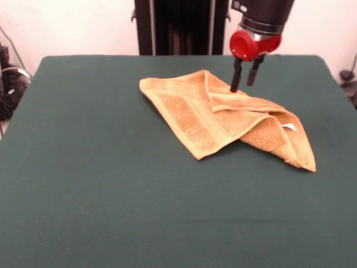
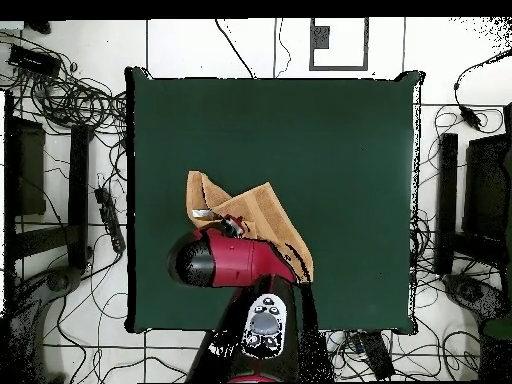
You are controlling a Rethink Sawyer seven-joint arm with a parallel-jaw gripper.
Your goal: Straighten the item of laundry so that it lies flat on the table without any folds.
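Observation:
The orange-tan towel (image 1: 217,114) lies crumpled on the green table (image 1: 83,178), right of centre, with several folded layers and one corner reaching toward the front right. Its white tag (image 1: 288,127) shows near that corner. My gripper (image 1: 243,86) hangs from the red wrist at the towel's far edge, open and empty, with its fingertips well above the cloth. In the overhead view the red arm (image 2: 235,262) covers the part of the towel (image 2: 255,212) nearest the robot's base. The gripper (image 2: 234,228) shows at the arm's edge.
The black pedestal (image 1: 178,25) stands behind the table's far edge. Cables (image 2: 70,100) and black stands (image 2: 445,200) lie on the floor around the table (image 2: 330,140). Bare green cloth surrounds the towel.

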